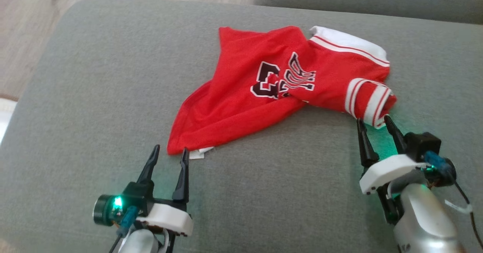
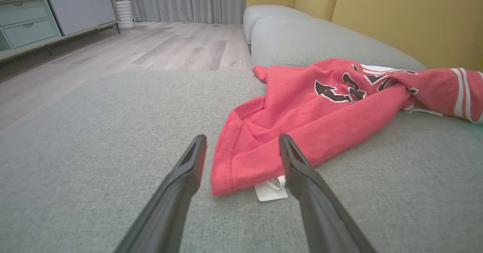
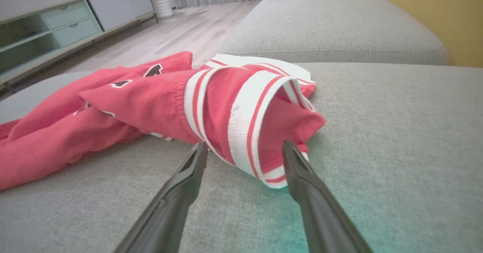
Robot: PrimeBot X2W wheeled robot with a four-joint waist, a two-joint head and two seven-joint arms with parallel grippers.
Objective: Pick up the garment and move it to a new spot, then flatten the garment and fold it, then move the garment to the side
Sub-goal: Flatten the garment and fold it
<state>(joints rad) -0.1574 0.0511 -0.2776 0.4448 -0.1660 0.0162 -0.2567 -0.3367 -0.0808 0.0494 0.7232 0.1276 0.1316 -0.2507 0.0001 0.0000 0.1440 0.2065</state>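
Left gripper (image 1: 170, 150) stands spread at the near hem corner of the red garment (image 1: 264, 83), its fingers straddling that corner beside the white label (image 1: 197, 154) and pinching nothing. Your right gripper (image 1: 373, 120) is likewise spread and empty, its tips either side of the striped sleeve cuff (image 1: 371, 102). The garment lies loose on the grey sofa cushion (image 1: 94, 75), right of the cushion's middle, twisted through the body so the black number print is creased and one sleeve is rolled over on itself. By the look of it you are at the flattening stage: the cloth rests on the cushion but is not yet smoothed, no fold has been made, and the move to the side is left to do. Whether this is already its new spot, the pictures cannot say.
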